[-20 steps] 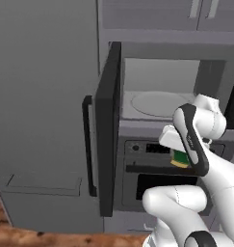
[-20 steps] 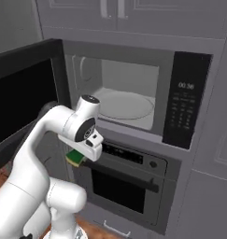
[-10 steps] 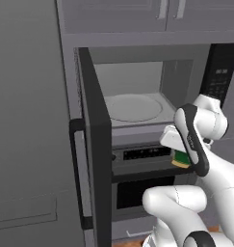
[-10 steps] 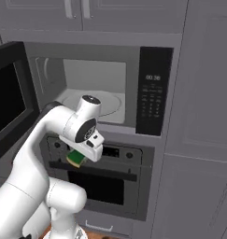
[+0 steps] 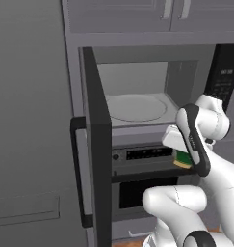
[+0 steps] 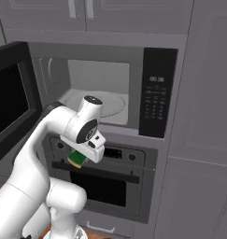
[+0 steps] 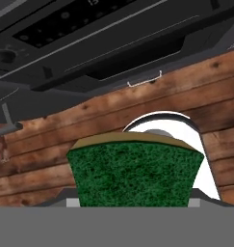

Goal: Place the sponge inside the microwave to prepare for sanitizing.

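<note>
A: Where is the sponge (image 7: pixel 135 170) now?

B: Clamped between the fingers (image 6: pixel 79 159), which stand partly closed on it, green face toward the hand camera. It hangs below the microwave (image 6: pixel 110 88), in front of the oven (image 6: pixel 110 186) beneath.

A: Why so low?

B: My guess – the arm is carrying it tucked close. The microwave door (image 5: pixel 95 144) stands wide open, the turntable (image 5: pixel 136 107) bare, so a lift and a reach forward would put the sponge inside
</note>
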